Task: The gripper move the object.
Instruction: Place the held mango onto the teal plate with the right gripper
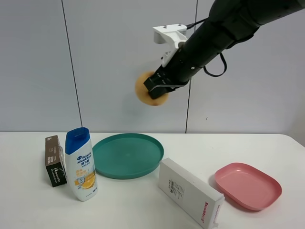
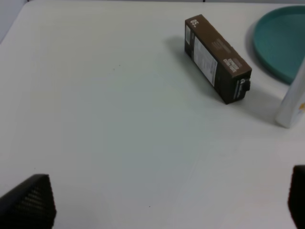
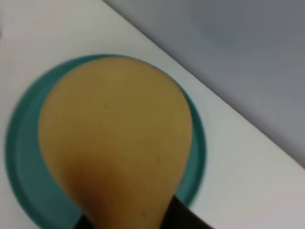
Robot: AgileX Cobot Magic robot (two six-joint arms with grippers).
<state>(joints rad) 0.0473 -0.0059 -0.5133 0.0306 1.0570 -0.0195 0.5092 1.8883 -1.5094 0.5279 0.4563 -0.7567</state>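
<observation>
My right gripper, a dark claw on a thick black arm with a white bracket, is shut on the round orange-tan fruit and holds it high above the table, over the green plate. In the right wrist view the fruit fills the middle, with the green plate seen below it. My left gripper is open and empty high over bare table; only its two dark fingertips show in the left wrist view. It does not show in the high view.
On the white table stand a brown box and a white shampoo bottle with a blue cap at the left. A white box lies in the middle front, a pink dish at the right. The brown box also shows in the left wrist view.
</observation>
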